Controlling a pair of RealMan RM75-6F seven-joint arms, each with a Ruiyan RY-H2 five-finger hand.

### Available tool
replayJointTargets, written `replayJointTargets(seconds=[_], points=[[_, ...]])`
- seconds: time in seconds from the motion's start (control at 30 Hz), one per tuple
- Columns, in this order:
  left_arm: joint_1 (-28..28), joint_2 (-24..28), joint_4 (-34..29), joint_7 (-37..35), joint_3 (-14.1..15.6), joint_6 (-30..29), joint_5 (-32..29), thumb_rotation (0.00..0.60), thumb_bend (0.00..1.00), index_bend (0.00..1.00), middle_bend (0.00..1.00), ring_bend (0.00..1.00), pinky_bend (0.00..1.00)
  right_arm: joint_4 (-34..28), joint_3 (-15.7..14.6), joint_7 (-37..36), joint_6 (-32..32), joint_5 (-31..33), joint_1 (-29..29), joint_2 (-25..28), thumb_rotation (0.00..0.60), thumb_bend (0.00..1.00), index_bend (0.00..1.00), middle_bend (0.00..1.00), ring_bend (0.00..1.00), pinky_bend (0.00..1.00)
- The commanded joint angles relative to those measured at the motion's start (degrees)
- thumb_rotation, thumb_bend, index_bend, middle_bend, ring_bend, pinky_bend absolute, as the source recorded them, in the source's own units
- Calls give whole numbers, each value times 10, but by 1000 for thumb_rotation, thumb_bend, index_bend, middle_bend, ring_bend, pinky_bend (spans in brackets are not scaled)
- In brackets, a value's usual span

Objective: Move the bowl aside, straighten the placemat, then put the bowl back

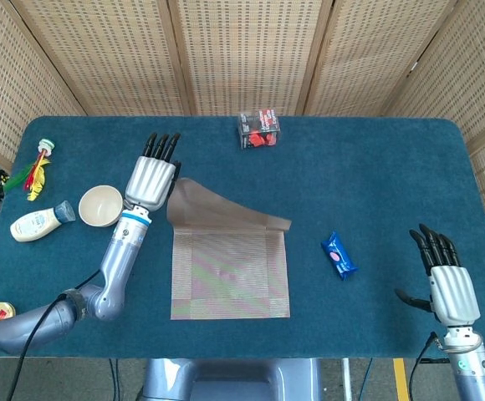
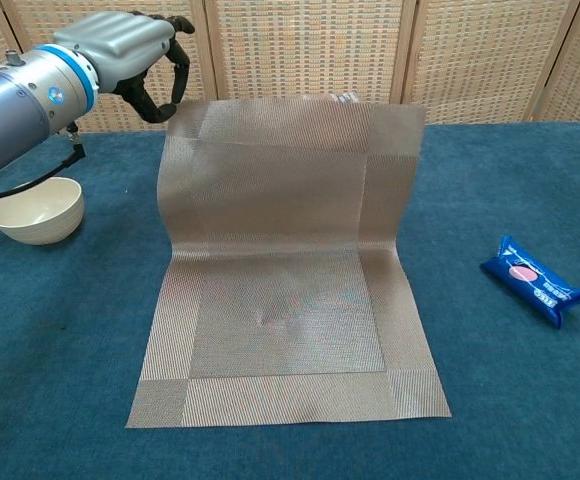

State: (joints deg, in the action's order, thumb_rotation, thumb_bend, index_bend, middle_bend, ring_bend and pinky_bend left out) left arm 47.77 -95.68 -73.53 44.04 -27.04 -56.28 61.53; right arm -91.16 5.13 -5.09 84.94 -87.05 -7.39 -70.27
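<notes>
The left hand [image 2: 120, 45], at the upper left of the chest view, pinches the far left corner of the placemat [image 2: 280, 320] between thumb and fingers [image 2: 175, 60]. The mat's far half stands lifted off the blue tabletop [image 2: 490, 400] while its near half lies flat at the centre of the frame. The bowl [image 2: 36, 209] sits at the left edge, apart from the mat. In the head view the right hand [image 1: 447, 284] hovers at the lower right, fingers spread and holding nothing. A blue snack packet [image 2: 528, 280] lies to the right of the mat.
</notes>
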Motion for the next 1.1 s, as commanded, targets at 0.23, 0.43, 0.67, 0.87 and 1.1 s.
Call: replayJointTargets(seconds=[0.23, 0.43, 0.67, 0.87, 1.1], points=[[22, -23, 85, -7, 31, -7, -23, 600, 540, 458, 0, 0, 0, 1, -1, 3, -2, 1, -1, -1, 600, 167, 0, 0, 0, 0], [25, -14, 88, -13, 39, -20, -26, 600, 258, 125, 0, 0, 0, -1, -2, 5, 0, -2, 0, -1, 600, 168, 0, 0, 0, 0], [21, 5, 70, -27, 49, -39, -23, 600, 196, 49, 0, 0, 0, -3, -4, 6, 1, -5, 1, -1, 600, 168, 0, 0, 0, 0], [-13, 34, 11, -63, 69, -78, -5, 600, 196, 58, 0, 0, 0, -2, -4, 3, -2, -3, 0, 0, 600, 168, 0, 0, 0, 0], [-91, 91, -87, -120, 124, -158, 56, 600, 196, 63, 0, 0, 0, -3, -9, 5, -2, -12, -1, -1, 600, 168, 0, 0, 0, 0]])
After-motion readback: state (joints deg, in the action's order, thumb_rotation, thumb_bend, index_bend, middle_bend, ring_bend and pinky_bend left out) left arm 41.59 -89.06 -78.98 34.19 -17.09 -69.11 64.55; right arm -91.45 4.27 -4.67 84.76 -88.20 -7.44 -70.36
